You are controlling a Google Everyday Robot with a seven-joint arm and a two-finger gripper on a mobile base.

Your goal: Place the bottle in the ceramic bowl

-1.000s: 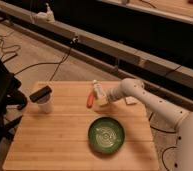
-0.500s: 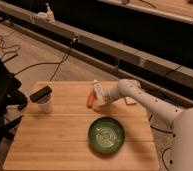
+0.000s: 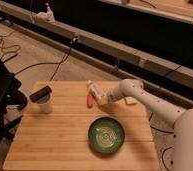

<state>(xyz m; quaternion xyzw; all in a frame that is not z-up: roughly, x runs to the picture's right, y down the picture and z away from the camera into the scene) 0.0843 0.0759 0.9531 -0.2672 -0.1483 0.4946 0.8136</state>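
The bottle (image 3: 93,90) is slim and white with a white cap. It sits tilted over the far middle of the wooden table (image 3: 50,140), cap pointing up and left. My gripper (image 3: 103,98) is at the bottle's lower end, reaching in from the right on the white arm (image 3: 150,102). The bottle is held in the gripper. The green ceramic bowl (image 3: 106,134) with pale rings sits on the table, nearer the camera than the gripper, and is empty.
An orange-red sausage-shaped object (image 3: 89,100) lies just left of the gripper, beside the bottle. A white cup with a black top (image 3: 44,100) stands at the table's left. A black chair (image 3: 2,100) is at the left edge. Cables lie on the floor behind.
The arm has kept nearly the same pose. The bottle and gripper have stayed nearly in place, shifting only slightly.
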